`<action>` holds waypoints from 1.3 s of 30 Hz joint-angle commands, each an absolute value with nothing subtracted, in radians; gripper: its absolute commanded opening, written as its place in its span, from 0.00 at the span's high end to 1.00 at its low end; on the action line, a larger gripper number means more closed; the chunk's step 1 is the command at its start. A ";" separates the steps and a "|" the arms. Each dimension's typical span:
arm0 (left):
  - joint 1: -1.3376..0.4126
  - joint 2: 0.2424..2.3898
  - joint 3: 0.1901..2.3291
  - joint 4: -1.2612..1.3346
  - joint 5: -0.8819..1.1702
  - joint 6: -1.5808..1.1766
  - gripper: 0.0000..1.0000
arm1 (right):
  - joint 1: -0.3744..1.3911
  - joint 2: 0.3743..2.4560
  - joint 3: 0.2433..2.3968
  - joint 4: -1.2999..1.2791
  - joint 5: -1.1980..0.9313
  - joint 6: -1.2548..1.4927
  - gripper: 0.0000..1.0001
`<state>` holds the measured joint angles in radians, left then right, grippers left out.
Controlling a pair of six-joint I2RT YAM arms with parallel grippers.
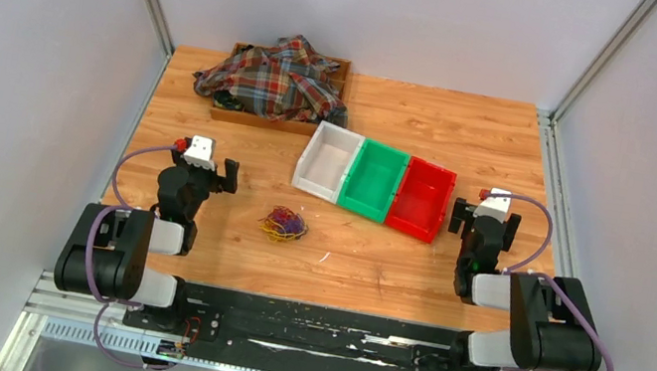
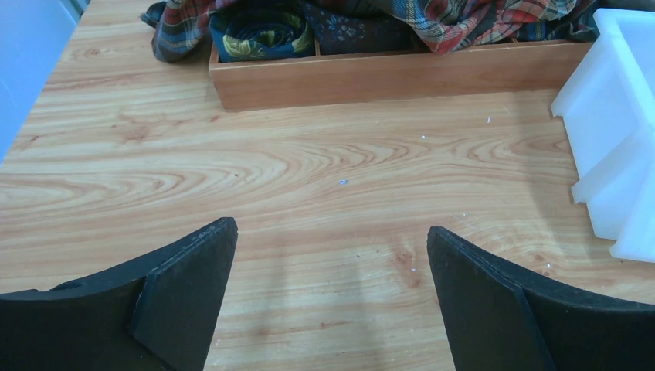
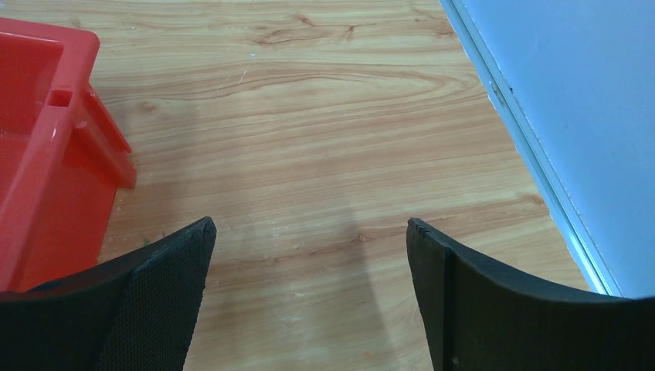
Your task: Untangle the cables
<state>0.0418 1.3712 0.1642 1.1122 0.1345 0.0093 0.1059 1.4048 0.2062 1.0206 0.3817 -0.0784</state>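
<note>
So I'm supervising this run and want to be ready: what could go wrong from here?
1. The cables are a small, fine tangle that neither wrist camera shows, so the open left gripper may miss it or pinch several loops together.
2. The open right gripper sits beside the red bin; swinging toward the tangle could knock it.

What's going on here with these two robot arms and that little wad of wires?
Nothing is being handled yet. The cables lie as a small coloured tangle on the table, between the two arms and in front of the row of bins. The left hand and the right hand are both open and empty, out to either side, neither touching the tangle. A wooden tray with plaid cloth sits at the back.
</note>
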 commanded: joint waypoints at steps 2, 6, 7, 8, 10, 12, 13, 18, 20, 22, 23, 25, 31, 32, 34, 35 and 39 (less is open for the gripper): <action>0.037 1.370 0.169 1.131 0.124 0.017 0.02 | 0.094 1.410 0.212 1.053 0.374 -0.075 0.08; 0.024 1.369 0.184 1.098 0.109 0.029 0.02 | 0.092 1.413 0.216 1.047 0.373 -0.073 0.07; 0.023 1.368 0.184 1.100 0.109 0.030 0.02 | 0.092 1.410 0.212 1.055 0.377 -0.076 0.08; 0.023 1.368 0.181 1.108 0.111 0.029 0.02 | 0.095 1.406 0.209 1.069 0.393 -0.075 0.08; 0.024 1.364 0.169 1.131 0.123 0.032 0.02 | 0.097 1.386 0.197 1.083 0.375 -0.086 0.07; 0.025 1.330 0.176 1.095 0.129 0.035 0.02 | 0.134 1.350 0.174 1.115 0.416 -0.115 0.07; 0.025 1.306 0.187 1.057 0.137 0.037 0.02 | 0.172 1.319 0.190 1.072 0.549 -0.122 0.07; 0.026 1.180 0.369 0.604 0.218 0.109 0.02 | 0.193 1.152 0.482 0.325 0.652 0.116 0.07; 0.026 1.157 0.451 0.436 0.214 0.115 0.02 | 0.194 1.137 0.575 0.158 0.613 0.206 0.07; 0.026 1.127 0.519 0.265 0.214 0.118 0.02 | 0.192 1.115 0.611 0.091 0.569 0.301 0.07; 0.026 1.113 0.548 0.199 0.223 0.113 0.02 | 0.186 1.088 0.600 0.082 0.548 0.361 0.07; 0.026 1.097 0.630 0.057 0.249 0.092 0.02 | 0.164 0.984 0.540 0.114 0.469 0.501 0.07; 0.026 1.173 0.881 -0.395 0.486 0.198 0.02 | 0.150 0.759 0.365 0.307 0.139 0.672 0.07; 0.025 1.196 0.913 -0.455 0.529 0.222 0.02 | 0.151 0.766 0.377 0.311 0.073 0.647 0.07; 0.016 1.242 0.966 -0.553 0.575 0.242 0.02 | 0.161 0.835 0.456 0.228 -0.065 0.594 0.08; 0.006 1.262 0.986 -0.599 0.583 0.241 0.02 | 0.178 0.880 0.511 0.144 -0.107 0.571 0.12; -0.011 1.296 1.006 -0.664 0.633 0.273 0.02 | 0.341 0.983 0.587 0.073 -0.108 0.514 0.24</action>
